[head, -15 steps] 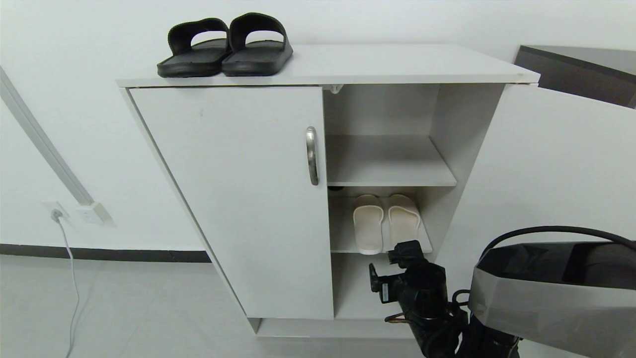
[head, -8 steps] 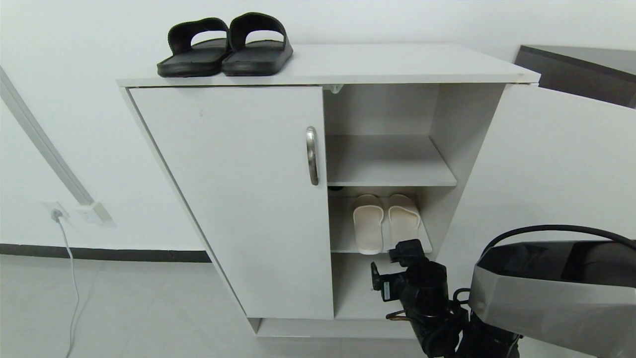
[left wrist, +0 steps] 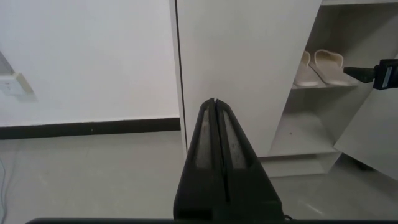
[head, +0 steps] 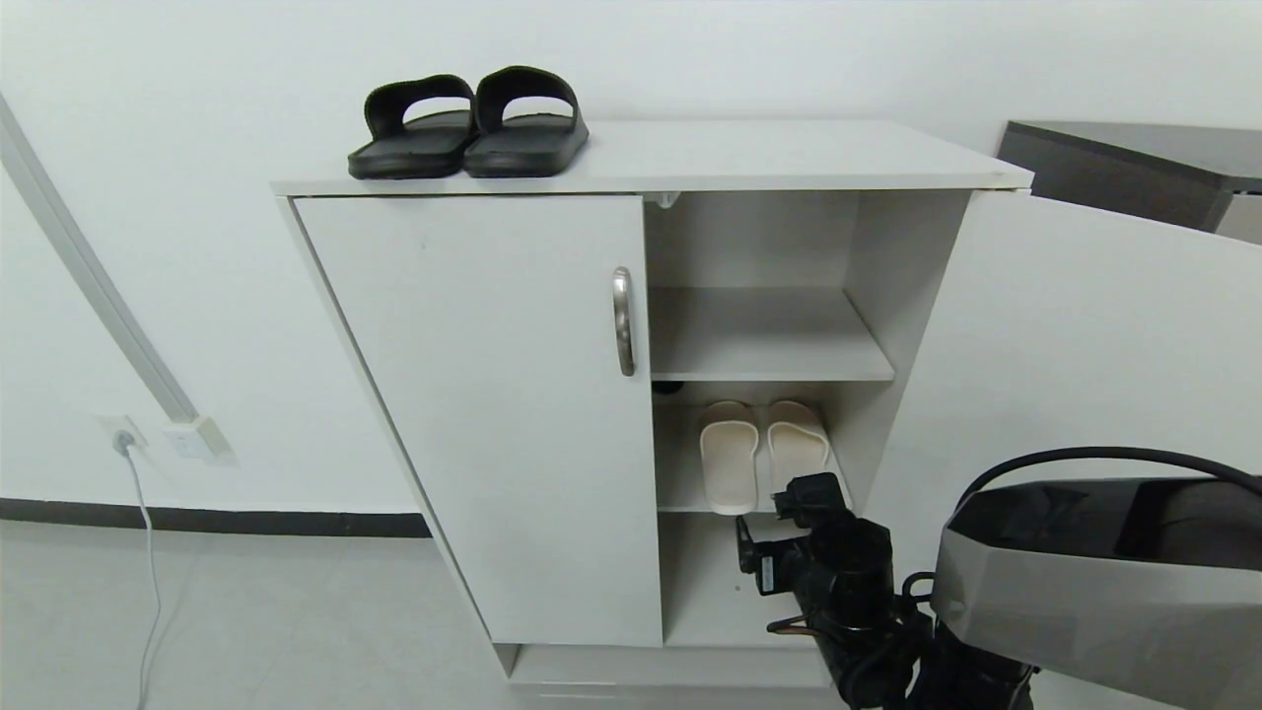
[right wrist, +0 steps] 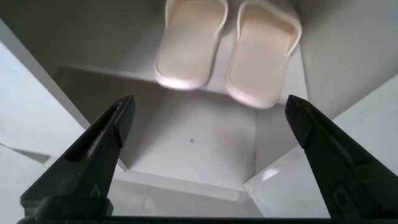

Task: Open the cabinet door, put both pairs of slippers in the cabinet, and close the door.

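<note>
While the right-hand door (head: 1085, 335) of the white, two-door laminate cabinet (head: 749, 153) stands swung wide open, the left-hand door (head: 493, 414) is shut, and a brushed-metal bar handle (head: 622, 320) is mounted upright along its inner edge. A pair of black rubber slide slippers (head: 523, 133) is placed on the cabinet top, near its left end, the two side by side and touching. A pair of cream foam slippers (head: 730, 459) is set on the middle shelf of the exposed right compartment, heels toward the opening; the bare white upper shelf (head: 769, 335) lies above them.

The right gripper (right wrist: 209, 102) is held just in front of the opening, below the cream slippers (right wrist: 189, 46), with its black fingers (right wrist: 93, 162) spread wide and nothing between them. The white floor panel (right wrist: 199, 146) of the lowest compartment is seen between the fingers. The left gripper (left wrist: 214, 124) is held low, well apart from the cabinet and facing its shut door, its two fingers pressed together with nothing pinched. A wall socket with a grey cable (head: 123, 436) is fixed to the white wall left of the cabinet.
</note>
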